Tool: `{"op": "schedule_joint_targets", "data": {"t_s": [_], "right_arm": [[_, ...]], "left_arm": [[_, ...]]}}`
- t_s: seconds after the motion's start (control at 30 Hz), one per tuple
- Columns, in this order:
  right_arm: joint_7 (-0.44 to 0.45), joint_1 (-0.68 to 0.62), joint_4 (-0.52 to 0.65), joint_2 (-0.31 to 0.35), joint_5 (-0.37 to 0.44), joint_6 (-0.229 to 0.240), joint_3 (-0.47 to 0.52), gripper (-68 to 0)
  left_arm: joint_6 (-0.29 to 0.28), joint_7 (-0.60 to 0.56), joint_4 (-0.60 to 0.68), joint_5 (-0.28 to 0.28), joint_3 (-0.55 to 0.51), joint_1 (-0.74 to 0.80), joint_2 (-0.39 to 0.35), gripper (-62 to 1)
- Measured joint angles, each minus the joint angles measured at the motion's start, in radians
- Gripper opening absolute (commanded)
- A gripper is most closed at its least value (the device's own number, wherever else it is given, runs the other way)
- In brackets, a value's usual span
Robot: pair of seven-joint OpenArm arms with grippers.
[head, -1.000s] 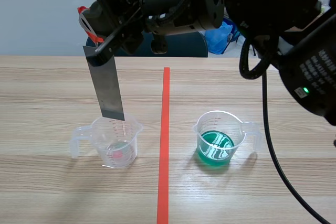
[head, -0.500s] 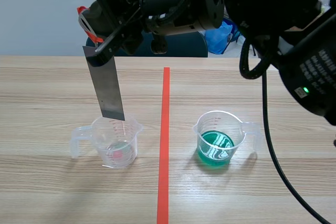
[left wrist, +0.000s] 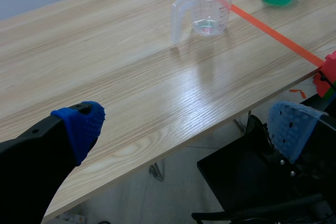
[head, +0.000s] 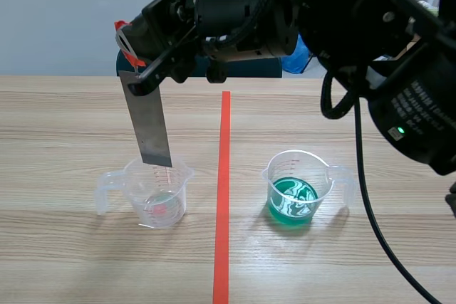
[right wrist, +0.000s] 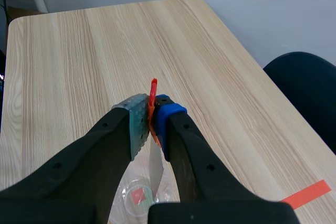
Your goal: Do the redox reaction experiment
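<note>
A grey metal strip (head: 148, 122) hangs upright from a red clip (head: 127, 40). My right gripper (head: 137, 53), reaching in from the right, is shut on that clip. The strip's lower end sits at the rim of a clear beaker (head: 153, 194) holding a little liquid and a red spot. In the right wrist view the pads pinch the red clip (right wrist: 152, 109), with the strip (right wrist: 156, 174) and the clear beaker (right wrist: 137, 198) below. A beaker of green liquid (head: 296, 189) stands right of the tape line. My left gripper (left wrist: 187, 124) is open, off the table's edge, far from the clear beaker (left wrist: 207, 9).
An orange-red tape line (head: 223, 197) runs between the two beakers. A dark chair (head: 235, 58) stands behind the far table edge. In the left wrist view the near table edge (left wrist: 173, 153) is close ahead of the gripper, with black equipment (left wrist: 252, 182) below.
The right arm has shifted slightly to the right, carrying the strip with it; the strip's lower end stays at the clear beaker's rim. The beakers have not moved.
</note>
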Motion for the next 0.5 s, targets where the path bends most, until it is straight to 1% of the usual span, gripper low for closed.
{"op": "schedule_joint_targets", "data": {"t_s": [0.1,0.2,0.3,0.4,0.5], "right_arm": [[0.012,0.0,-0.042,0.0,-0.004,0.002,-0.029,-66.9],[0.052,0.0,-0.081,0.0,-0.022,0.004,-0.07,-66.9],[0.086,0.0,-0.119,0.0,-0.023,0.004,-0.1,-66.9],[0.128,0.0,-0.143,0.0,-0.083,0.004,-0.12,-66.9],[0.178,0.0,-0.166,0.0,-0.115,0.004,-0.142,-66.9]], "left_arm": [[0.0,0.0,0.0,0.0,0.0,0.0,0.0,1.4],[0.0,0.0,0.0,0.0,0.0,0.0,0.0,1.4],[0.0,0.0,0.0,0.0,0.0,0.0,0.0,1.4],[0.0,0.0,0.0,-0.003,0.0,0.0,0.0,1.4],[0.0,0.0,0.0,-0.003,0.0,0.0,0.0,1.4]]}}
